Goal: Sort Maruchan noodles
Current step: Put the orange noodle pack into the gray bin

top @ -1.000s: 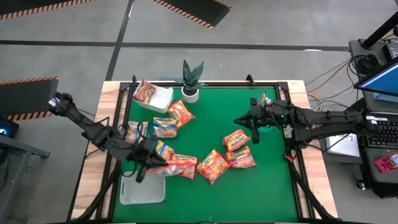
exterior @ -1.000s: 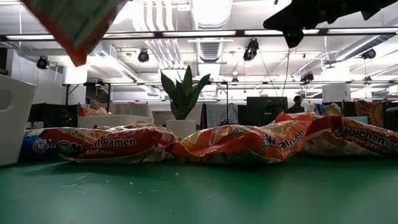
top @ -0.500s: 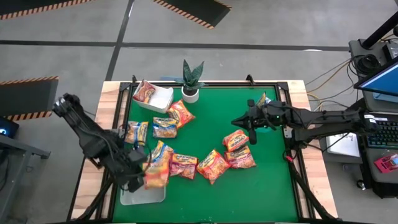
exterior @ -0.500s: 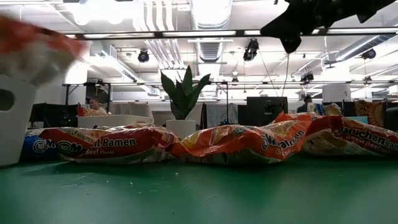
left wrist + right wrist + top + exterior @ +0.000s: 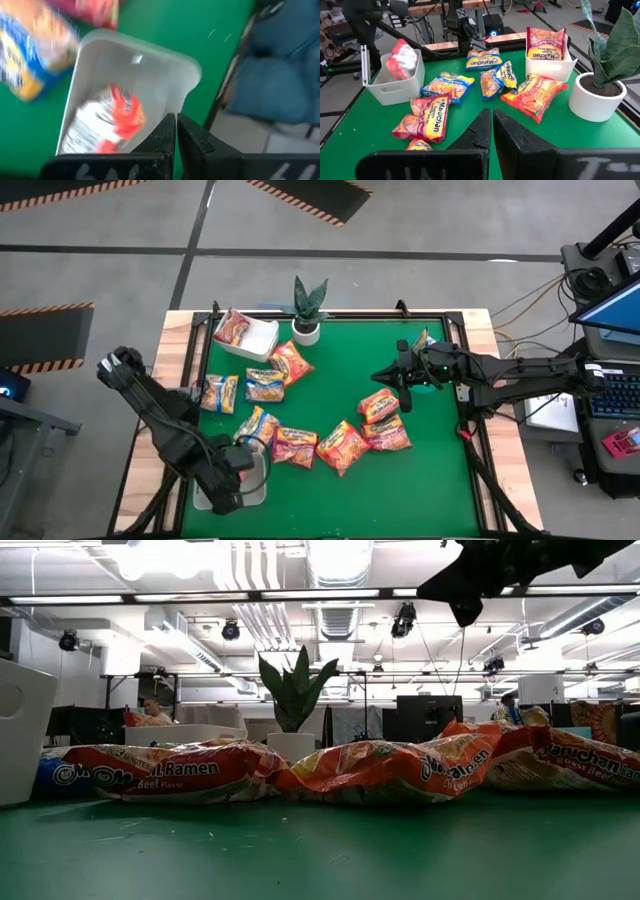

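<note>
A potted plant [image 5: 308,315] is seen at the desk's [image 5: 440,470] far edge. Noodle packets [image 5: 340,442] are scattered mid-desk. 1 red packet [image 5: 122,117] is held in the near tray [image 5: 165,75], another [image 5: 233,328] in the far tray [image 5: 256,342]. The left tool [image 5: 176,131] is shut, empty, above the near tray; the right tool [image 5: 402,390] is shut, empty, above the packets.

Glossy crinkly noodle packets [image 5: 160,772], seemingly plastic tray [image 5: 165,75]

An open-plan lab: ceiling ducts [image 5: 338,580], hazard-striped floor [image 5: 310,198], monitors [image 5: 425,718].
</note>
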Motion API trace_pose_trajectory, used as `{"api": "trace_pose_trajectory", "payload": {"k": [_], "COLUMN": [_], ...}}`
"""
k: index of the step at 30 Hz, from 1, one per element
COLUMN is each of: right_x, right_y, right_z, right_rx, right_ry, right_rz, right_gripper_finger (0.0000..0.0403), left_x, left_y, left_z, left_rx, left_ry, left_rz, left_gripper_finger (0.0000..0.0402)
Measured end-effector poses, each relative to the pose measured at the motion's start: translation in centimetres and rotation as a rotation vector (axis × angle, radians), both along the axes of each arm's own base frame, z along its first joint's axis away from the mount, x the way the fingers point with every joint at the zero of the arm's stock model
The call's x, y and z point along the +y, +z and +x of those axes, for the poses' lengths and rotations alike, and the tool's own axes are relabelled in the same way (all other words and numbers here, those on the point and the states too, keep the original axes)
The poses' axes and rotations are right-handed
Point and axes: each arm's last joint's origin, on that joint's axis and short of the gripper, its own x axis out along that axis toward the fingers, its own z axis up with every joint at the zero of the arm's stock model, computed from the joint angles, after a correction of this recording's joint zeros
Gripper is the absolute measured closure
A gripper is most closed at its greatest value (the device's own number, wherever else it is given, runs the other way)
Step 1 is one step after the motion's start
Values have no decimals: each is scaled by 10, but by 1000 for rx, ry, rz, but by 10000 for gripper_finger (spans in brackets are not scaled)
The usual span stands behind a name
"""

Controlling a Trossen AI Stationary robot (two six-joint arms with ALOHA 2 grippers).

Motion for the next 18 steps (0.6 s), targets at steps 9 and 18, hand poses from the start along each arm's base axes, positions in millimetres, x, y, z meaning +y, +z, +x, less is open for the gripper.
{"api": "trace_pose_trajectory", "payload": {"k": [9,18], "right_x": [0,0], "right_y": [0,0], "right_z": [0,0], "right_rx": [1,3], "right_ry": [0,0], "right_rz": [0,-1], "right_gripper_finger": [394,394], "left_x": [-2,-9], "left_y": [-18,-7], "left_z": [0,6], "left_rx": [154,92], "left_ry": [12,-42], "left_rz": [73,9], "left_gripper_finger": [401,401]}}
